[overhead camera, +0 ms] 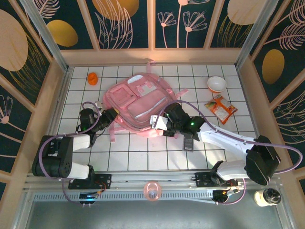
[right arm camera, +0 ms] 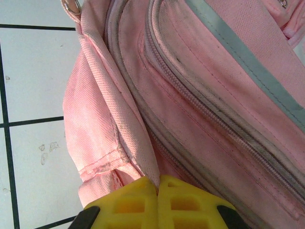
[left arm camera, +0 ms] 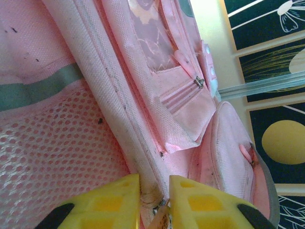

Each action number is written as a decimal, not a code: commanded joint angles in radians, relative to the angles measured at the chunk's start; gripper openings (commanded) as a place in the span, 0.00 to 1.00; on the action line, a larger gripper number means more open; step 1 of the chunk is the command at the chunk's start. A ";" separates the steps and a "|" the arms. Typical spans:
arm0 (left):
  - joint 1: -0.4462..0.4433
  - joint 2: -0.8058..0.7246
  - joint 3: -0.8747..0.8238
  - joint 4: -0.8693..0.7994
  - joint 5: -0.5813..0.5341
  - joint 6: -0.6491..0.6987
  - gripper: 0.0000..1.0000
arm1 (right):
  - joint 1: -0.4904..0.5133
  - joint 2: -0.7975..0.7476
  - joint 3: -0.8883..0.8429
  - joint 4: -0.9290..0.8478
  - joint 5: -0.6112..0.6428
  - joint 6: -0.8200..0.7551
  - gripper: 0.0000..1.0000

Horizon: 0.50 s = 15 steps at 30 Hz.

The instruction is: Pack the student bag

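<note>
Reaching inward from either side, left fingers (left arm camera: 109, 200) close on a seam of the student bag and right fingers (right arm camera: 124, 205) pinch the bag (overhead camera: 138, 102).

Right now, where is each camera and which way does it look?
Top camera: above and behind the robot, looking down on the white tiled table; left arm and right arm reach the big pale pink fabric backpack.
Left wrist: close to the backpack's mesh side, facing the dark patterned wall; yellow jaws straddle a seam.
Right wrist: looking down the backpack's edge onto tiles; yellow jaws shut on a pink fold.
All three share the backpack.
</note>
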 commanded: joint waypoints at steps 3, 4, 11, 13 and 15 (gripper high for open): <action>0.004 -0.061 -0.002 -0.069 0.005 0.070 0.14 | -0.005 -0.021 0.026 0.039 -0.003 0.034 0.00; 0.004 -0.073 -0.002 -0.085 -0.003 0.081 0.12 | -0.005 -0.021 0.025 0.048 0.007 0.043 0.00; 0.003 -0.169 0.022 -0.224 -0.030 0.215 0.04 | -0.005 0.016 0.043 0.112 -0.006 0.182 0.00; 0.003 -0.201 0.033 -0.260 -0.030 0.265 0.04 | -0.004 0.031 0.054 0.136 -0.007 0.239 0.00; 0.002 -0.236 0.042 -0.287 -0.022 0.310 0.04 | -0.005 0.043 0.062 0.168 -0.015 0.298 0.00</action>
